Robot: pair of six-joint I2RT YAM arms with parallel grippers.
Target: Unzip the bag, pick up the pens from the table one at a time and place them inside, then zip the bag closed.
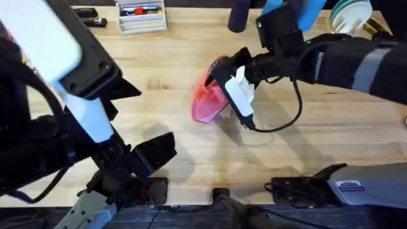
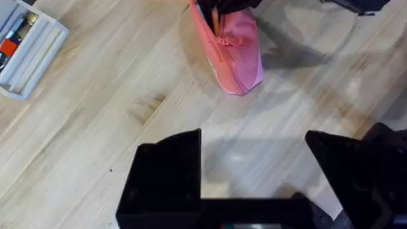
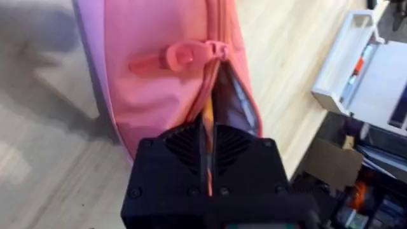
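Note:
The salmon-pink bag (image 1: 206, 103) lies mid-table, its zipper pull (image 3: 183, 57) drawn back and the top partly open. My right gripper (image 3: 208, 137) is shut on the thin orange pen (image 3: 207, 113), whose far end points into the bag's opening. In the overhead view the right gripper (image 1: 221, 71) sits at the bag's far end. My left gripper (image 2: 254, 168) hovers open over bare table (image 1: 159, 63), short of the bag (image 2: 234, 51), with nothing between its fingers.
A white tray (image 1: 142, 18) with markers stands at the back edge, left of centre, also seen from the left wrist as the tray (image 2: 25, 51). My right arm's black cable (image 1: 289, 121) loops above the wood right of the bag. Blue and dark objects crowd the back right.

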